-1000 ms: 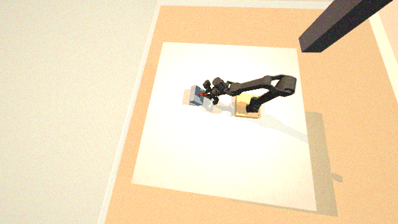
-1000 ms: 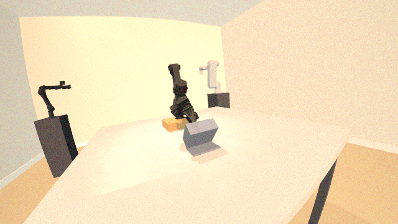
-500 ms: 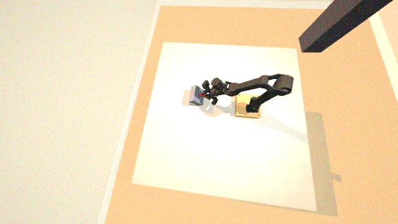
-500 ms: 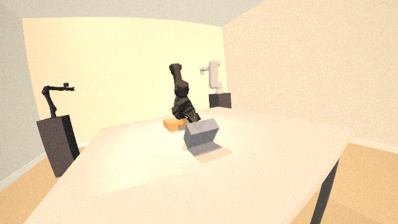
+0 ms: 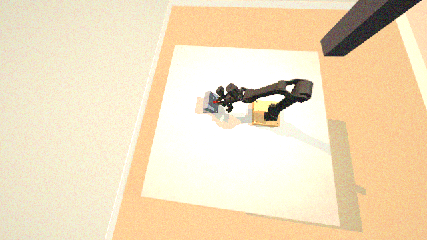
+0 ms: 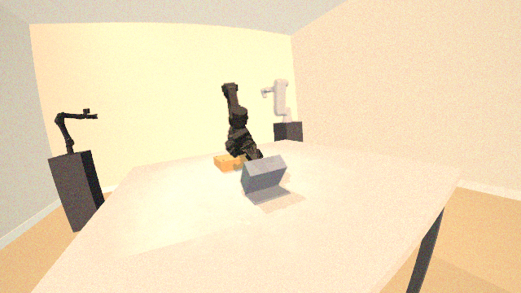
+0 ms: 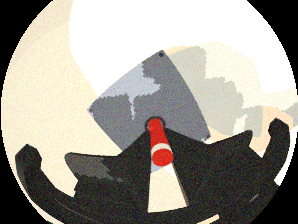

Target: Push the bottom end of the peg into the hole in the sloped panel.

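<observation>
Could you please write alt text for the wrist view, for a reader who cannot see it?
A black gripper holds a red peg with a white band between its fingers, the peg's far end at the round hole in a gray panel. Dark spots mark the panel's visible corners, and pale tabletop surrounds it.
</observation>
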Controlling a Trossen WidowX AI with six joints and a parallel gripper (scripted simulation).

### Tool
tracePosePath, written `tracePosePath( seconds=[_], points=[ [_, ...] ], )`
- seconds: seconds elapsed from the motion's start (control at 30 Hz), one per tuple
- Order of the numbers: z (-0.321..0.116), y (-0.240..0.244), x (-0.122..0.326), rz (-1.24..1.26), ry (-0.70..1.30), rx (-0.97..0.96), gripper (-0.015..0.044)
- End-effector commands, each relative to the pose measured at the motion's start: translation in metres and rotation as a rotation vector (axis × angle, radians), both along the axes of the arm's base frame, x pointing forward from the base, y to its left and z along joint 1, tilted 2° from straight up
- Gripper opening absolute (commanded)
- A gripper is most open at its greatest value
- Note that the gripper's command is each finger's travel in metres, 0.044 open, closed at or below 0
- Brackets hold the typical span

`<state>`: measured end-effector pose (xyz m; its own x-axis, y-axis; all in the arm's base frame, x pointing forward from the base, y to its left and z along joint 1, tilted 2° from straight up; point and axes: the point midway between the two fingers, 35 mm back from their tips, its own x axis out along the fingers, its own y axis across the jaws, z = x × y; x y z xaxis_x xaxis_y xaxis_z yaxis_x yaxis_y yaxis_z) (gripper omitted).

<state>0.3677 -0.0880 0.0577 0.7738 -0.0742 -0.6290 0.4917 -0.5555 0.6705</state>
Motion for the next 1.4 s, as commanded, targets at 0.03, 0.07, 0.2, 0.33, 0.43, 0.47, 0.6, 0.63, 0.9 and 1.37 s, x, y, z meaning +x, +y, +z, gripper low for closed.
tracePosePath(
  seconds=[0.03, 0.07, 0.2, 0.33, 0.43, 0.47, 0.6, 0.63, 0.9, 1.37],
  points=[
    [0.000, 0.000, 0.000, 0.000, -0.001, 0.000, 0.0000],
    [0.000, 0.000, 0.000, 0.000, -0.001, 0.000, 0.0000],
    [0.000, 0.000, 0.000, 0.000, -0.001, 0.000, 0.0026],
    [0.000, 0.000, 0.000, 0.000, -0.001, 0.000, 0.0131],
    [0.000, 0.000, 0.000, 0.000, -0.001, 0.000, 0.0210],
    [0.000, 0.000, 0.000, 0.000, -0.001, 0.000, 0.0236],
    [0.000, 0.000, 0.000, 0.000, -0.001, 0.000, 0.0341],
    [0.001, 0.000, 0.000, 0.000, -0.001, 0.000, 0.0368],
    [0.006, 0.000, -0.005, -0.001, 0.000, 0.000, 0.0440],
    [0.016, 0.000, -0.014, -0.002, 0.002, 0.000, 0.0440]
  ],
)
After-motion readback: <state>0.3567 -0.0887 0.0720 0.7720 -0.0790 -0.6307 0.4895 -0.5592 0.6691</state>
